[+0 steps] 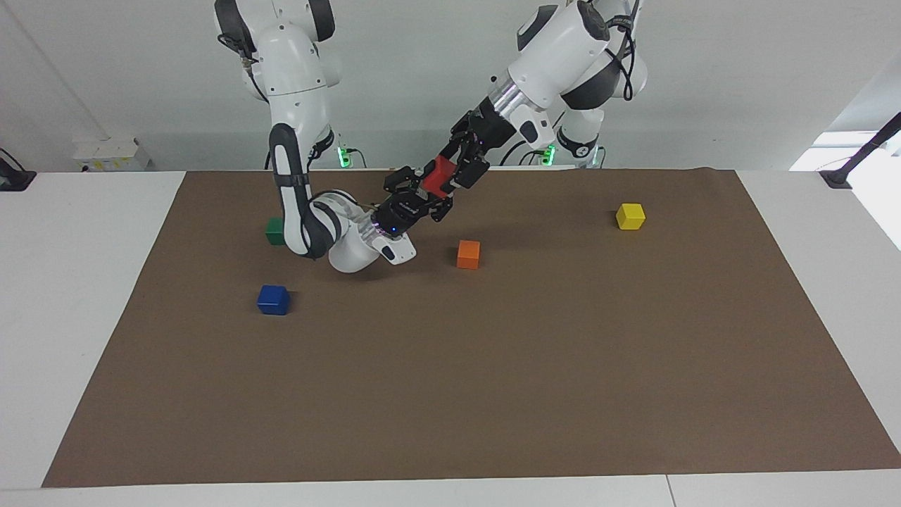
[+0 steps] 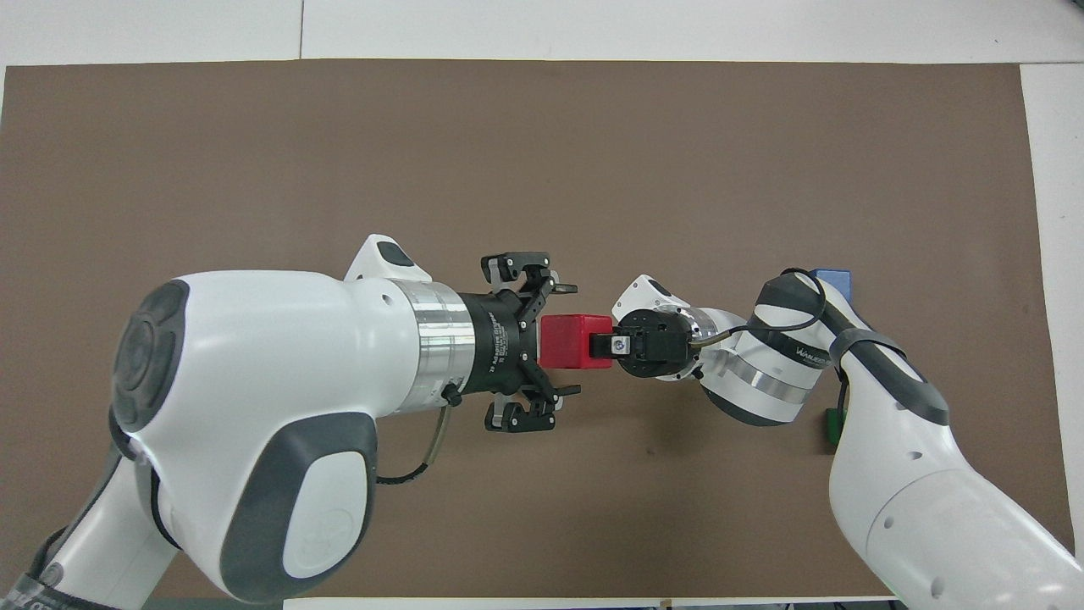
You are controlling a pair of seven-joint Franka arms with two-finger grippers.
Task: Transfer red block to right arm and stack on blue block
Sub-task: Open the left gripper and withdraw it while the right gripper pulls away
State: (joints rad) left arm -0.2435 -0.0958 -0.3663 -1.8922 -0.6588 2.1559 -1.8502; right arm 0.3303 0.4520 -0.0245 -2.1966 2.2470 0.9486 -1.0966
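The red block [image 1: 439, 176] [image 2: 575, 341] hangs in the air over the mat's middle, between the two grippers. My right gripper [image 1: 424, 189] [image 2: 603, 344], with its blue light, is shut on one end of it. My left gripper [image 1: 466, 159] [image 2: 567, 340] stands open around the other end, its fingers [image 2: 561, 290] spread clear of the block's sides. The blue block [image 1: 273, 299] [image 2: 834, 277] lies on the mat toward the right arm's end, partly hidden by the right arm in the overhead view.
A green block [image 1: 274, 229] sits near the right arm's elbow, nearer to the robots than the blue one. An orange block [image 1: 468, 254] lies on the brown mat [image 1: 493, 380] below the handover. A yellow block [image 1: 630, 216] rests toward the left arm's end.
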